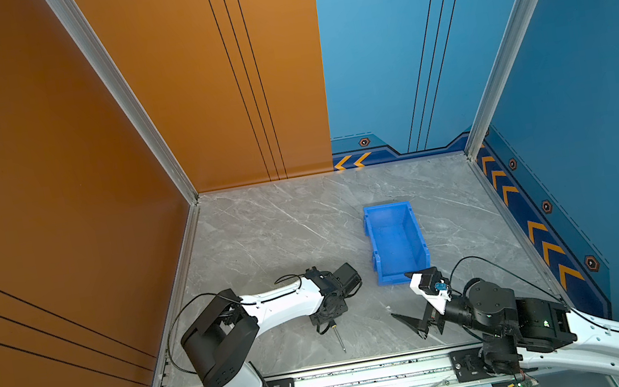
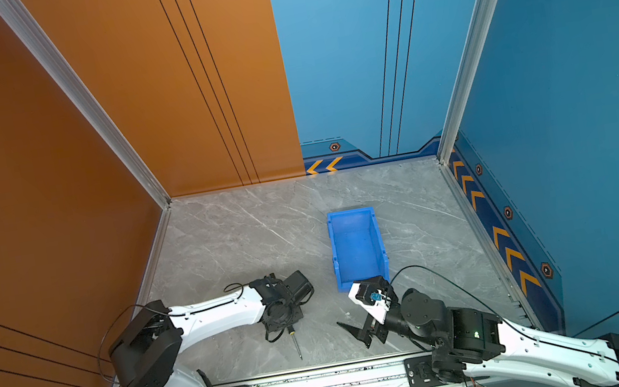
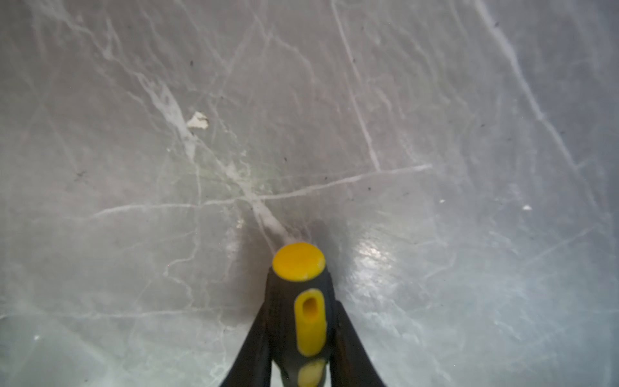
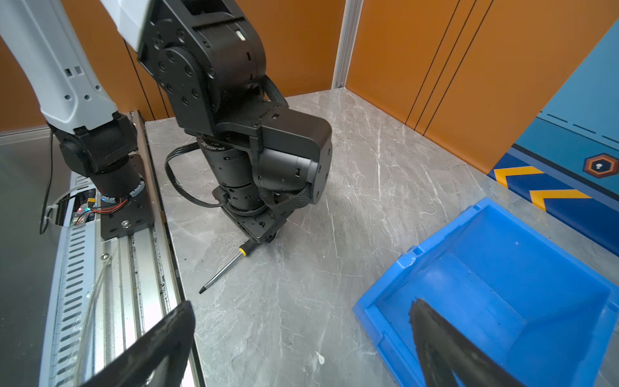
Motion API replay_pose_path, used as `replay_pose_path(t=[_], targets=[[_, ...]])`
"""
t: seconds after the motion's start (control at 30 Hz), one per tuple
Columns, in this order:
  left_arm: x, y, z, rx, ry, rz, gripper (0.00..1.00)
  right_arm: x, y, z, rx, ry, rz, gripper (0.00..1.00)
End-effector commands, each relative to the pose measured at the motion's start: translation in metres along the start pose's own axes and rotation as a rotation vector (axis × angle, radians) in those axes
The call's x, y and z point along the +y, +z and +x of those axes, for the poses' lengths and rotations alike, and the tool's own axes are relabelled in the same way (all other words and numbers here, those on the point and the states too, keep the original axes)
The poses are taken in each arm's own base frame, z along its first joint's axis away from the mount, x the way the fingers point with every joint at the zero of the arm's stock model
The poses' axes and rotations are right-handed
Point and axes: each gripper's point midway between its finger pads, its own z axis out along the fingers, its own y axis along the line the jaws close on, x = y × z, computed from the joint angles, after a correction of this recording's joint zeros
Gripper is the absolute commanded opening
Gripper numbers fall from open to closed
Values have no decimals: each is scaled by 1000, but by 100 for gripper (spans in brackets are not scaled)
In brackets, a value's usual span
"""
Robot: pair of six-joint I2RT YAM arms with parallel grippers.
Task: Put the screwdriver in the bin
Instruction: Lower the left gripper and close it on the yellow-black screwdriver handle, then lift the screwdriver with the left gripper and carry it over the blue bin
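We see the left fingers (image 3: pixel 254 351) clamped on the handle of the screwdriver (image 1: pixel 339 338), which lies on the worktop (image 1: pixel 265 243) at lower centre. The right fingers (image 4: pixel 435 338) gape wide near the blue bin (image 1: pixel 396 242), right of centre.

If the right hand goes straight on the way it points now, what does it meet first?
The right hand, open, would probably meet the bare table first, short of the screwdriver; depth is unclear.

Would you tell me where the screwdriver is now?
The screwdriver lies on the table, handle in the left gripper, left of the bin in both top views.
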Motion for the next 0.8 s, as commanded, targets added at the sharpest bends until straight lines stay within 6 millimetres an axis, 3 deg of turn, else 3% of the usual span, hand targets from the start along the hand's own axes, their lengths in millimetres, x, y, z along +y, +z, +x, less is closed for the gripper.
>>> replay_pose_path(t=[0.0, 0.2, 0.4, 0.53, 0.77], targets=[[-23, -34, -22, -95, 30, 81, 3, -16, -11, -6, 4, 56, 66, 100], [-72, -85, -59, -196, 116, 187, 1, -38, -35, -17, -80, 144, 149, 100], [-141, -126, -89, -262, 250, 309, 1, -62, -58, -19, -87, 132, 265, 100], [-185, -136, -103, -272, 304, 372, 2, -71, -69, -18, -72, 122, 312, 100], [-244, -125, -117, -271, 343, 431, 3, -74, -74, -18, -64, 106, 325, 100]])
